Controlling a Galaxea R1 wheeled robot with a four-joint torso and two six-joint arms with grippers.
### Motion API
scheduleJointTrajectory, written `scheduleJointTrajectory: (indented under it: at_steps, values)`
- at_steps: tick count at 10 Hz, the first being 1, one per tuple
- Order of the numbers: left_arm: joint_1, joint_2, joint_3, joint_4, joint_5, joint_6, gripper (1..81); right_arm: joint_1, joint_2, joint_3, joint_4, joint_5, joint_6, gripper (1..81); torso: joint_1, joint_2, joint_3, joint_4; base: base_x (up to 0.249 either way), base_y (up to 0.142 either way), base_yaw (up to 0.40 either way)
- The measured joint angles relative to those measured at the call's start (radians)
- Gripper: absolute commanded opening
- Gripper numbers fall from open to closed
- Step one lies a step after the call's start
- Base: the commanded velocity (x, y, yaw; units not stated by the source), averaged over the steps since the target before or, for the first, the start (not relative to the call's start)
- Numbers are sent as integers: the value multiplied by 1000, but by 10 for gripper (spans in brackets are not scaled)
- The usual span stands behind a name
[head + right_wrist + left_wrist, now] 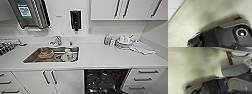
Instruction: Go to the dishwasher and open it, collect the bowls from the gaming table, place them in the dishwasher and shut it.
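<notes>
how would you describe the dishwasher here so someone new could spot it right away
Start at the long white countertop with the steel sink set into it. Below the counter, right of the sink, sits the dishwasher. It is the one dark open cavity with racks showing, set between white cabinet doors and white drawers.

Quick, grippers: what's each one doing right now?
Left gripper: cannot be told.
Right gripper: cannot be told.
</notes>
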Motion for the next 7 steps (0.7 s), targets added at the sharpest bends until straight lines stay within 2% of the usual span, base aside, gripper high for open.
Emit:
scheduleJointTrajectory:
  at_steps: [1,4,7]
  values:
    - [44,50,-82,1,-40,0,811,-28,19,-33,-67,27,-6,811,0,0,0,0,0,0,0]
    - [191,219,-311,1,-122,0,811,-73,80,-143,-172,46,-10,811,0,0,0,0,0,0,0]
    - [260,378,-535,2,-200,-1,811,-126,181,-316,-260,73,-10,811,0,0,0,0,0,0,0]
